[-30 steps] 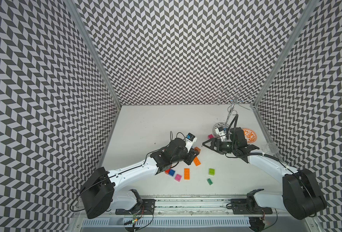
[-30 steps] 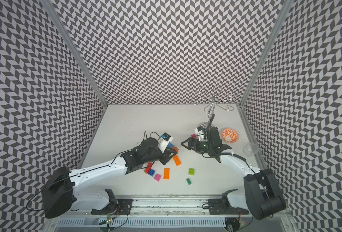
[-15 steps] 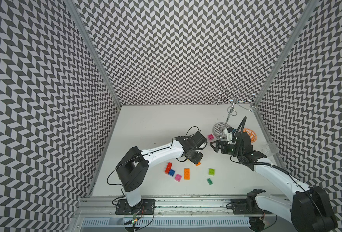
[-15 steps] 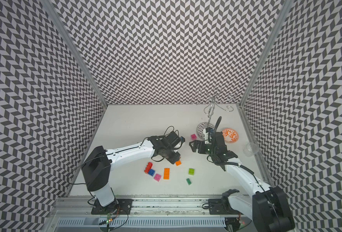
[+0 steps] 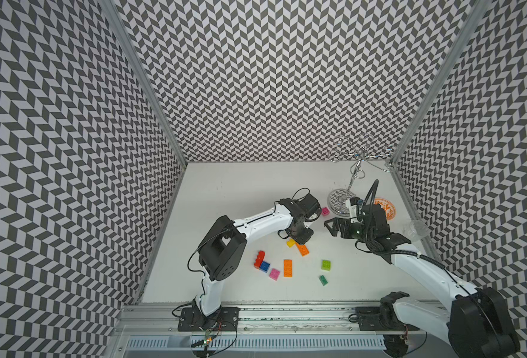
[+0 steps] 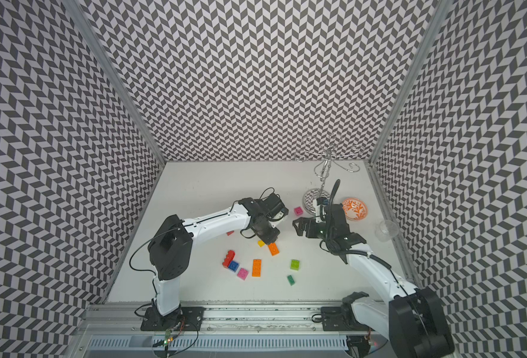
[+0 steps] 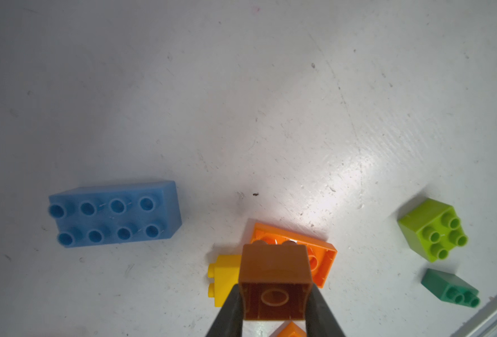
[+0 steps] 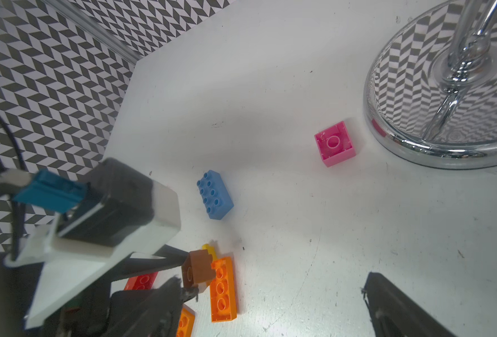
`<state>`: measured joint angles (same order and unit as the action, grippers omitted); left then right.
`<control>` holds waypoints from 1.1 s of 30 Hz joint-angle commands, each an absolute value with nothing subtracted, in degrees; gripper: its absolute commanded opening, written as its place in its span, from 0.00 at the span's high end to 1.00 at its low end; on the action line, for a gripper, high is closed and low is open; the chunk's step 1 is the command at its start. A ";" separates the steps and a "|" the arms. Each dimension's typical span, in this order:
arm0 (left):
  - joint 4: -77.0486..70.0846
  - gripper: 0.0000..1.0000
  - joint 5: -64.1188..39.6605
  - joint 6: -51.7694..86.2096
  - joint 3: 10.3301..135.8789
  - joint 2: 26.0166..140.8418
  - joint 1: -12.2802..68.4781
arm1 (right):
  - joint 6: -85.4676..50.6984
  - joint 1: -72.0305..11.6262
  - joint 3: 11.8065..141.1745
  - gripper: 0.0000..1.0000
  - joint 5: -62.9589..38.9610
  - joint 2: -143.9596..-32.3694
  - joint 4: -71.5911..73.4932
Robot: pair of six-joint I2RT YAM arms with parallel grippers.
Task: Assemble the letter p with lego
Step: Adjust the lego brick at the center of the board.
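My left gripper (image 7: 275,302) is shut on a brown square lego brick (image 7: 275,280), its hollow underside facing the wrist camera. It hangs just above an upturned orange oblong brick (image 7: 321,262) and a yellow brick (image 7: 222,277) lying on its side. In a top view the left gripper (image 5: 301,238) points down over these. A light blue oblong brick (image 7: 114,214), a lime brick (image 7: 434,230) and a green brick (image 7: 448,287) lie nearby. My right gripper (image 5: 330,225) hovers open and holds nothing, right of the left one, near an upturned pink brick (image 8: 334,143).
Red (image 5: 259,258), blue (image 5: 265,266), pink (image 5: 274,274) and orange (image 5: 288,267) bricks lie nearer the front. A chrome stand (image 5: 342,201), an orange patterned dish (image 5: 386,209) and a clear cup (image 5: 415,229) are at the back right. Patterned walls enclose the table.
The left arm's elbow has swung up and toward the middle while its gripper stays over the same bricks. The right gripper has drawn back slightly to the right.
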<state>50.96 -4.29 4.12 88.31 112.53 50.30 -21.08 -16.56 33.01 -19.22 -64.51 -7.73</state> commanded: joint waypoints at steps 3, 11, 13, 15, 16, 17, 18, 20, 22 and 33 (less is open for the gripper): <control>50.97 0.67 -3.07 5.23 85.87 109.50 48.45 | -17.71 -22.59 31.73 0.04 -17.61 -64.00 -5.63; 43.77 0.67 -5.83 11.67 74.77 97.87 43.46 | -14.60 -38.11 34.53 0.08 -4.92 -69.31 -5.70; 43.20 0.67 -6.40 12.50 73.21 95.53 42.35 | -14.24 -41.39 35.85 0.09 -1.77 -71.34 -5.73; 43.17 0.66 -6.46 13.08 72.33 93.94 41.34 | -14.12 -44.27 37.15 0.09 0.64 -74.01 -6.02; 43.05 0.66 -6.55 13.34 71.81 93.22 40.78 | -14.00 -45.75 37.91 0.09 2.05 -75.62 -6.28; 42.93 0.66 -6.65 13.49 71.39 92.61 40.25 | -14.08 -46.97 38.53 0.09 3.37 -77.09 -6.52; 42.74 0.67 -6.75 13.64 70.84 91.82 39.64 | -14.22 -48.20 39.54 0.09 4.57 -78.78 -7.08; 42.15 0.67 -7.10 13.80 69.72 90.69 38.67 | -14.94 -50.22 40.98 0.09 7.11 -81.73 -8.02; 41.61 0.66 -7.46 13.71 68.61 89.85 38.00 | -15.96 -51.37 42.07 0.09 9.36 -84.20 -9.13; 39.75 0.66 -9.30 13.10 66.18 88.40 37.53 | -21.77 -52.47 45.17 0.08 16.17 -91.79 -17.92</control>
